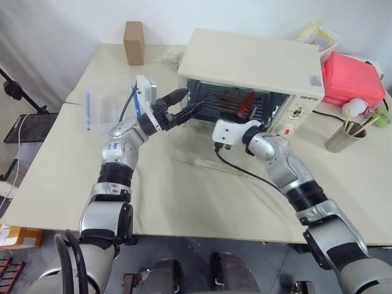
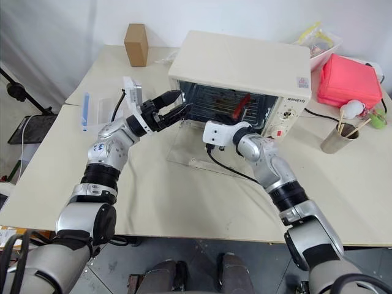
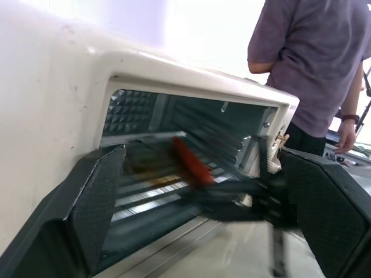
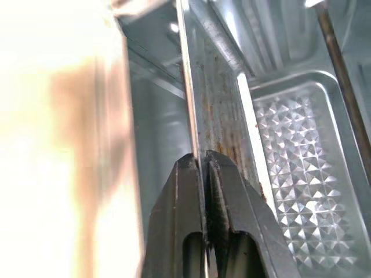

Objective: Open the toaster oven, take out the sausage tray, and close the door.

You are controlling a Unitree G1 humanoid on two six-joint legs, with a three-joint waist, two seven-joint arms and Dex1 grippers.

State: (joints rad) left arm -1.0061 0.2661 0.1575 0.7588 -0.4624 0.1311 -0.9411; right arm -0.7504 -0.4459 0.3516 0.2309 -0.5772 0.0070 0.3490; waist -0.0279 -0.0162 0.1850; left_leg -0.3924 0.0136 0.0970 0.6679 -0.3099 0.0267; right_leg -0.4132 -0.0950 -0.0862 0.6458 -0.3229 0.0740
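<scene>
- A cream table [image 1: 184, 202] carries the toaster oven [image 1: 251, 61] at twelve o'clock, its door [image 2: 196, 150] folded down flat.
- The sausage tray [image 4: 217, 116] sits inside the cavity with the sausage [image 1: 246, 103].
- The right end effector [image 4: 204, 174] is clenched on the tray's rim.
- The left end effector [image 1: 185, 103], at ten o'clock, is spread, grasping nothing.
- Pull level and straight, so the sausage doesn't roll.

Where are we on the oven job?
Done: the glass door lies flat open in front of the cream-white toaster oven. In hand: the right tool is shut on the rim of the silvery stained tray, whose red sausage remains inside; the left tool hovers open at the opening. Left: pull tray out, close door.
</scene>
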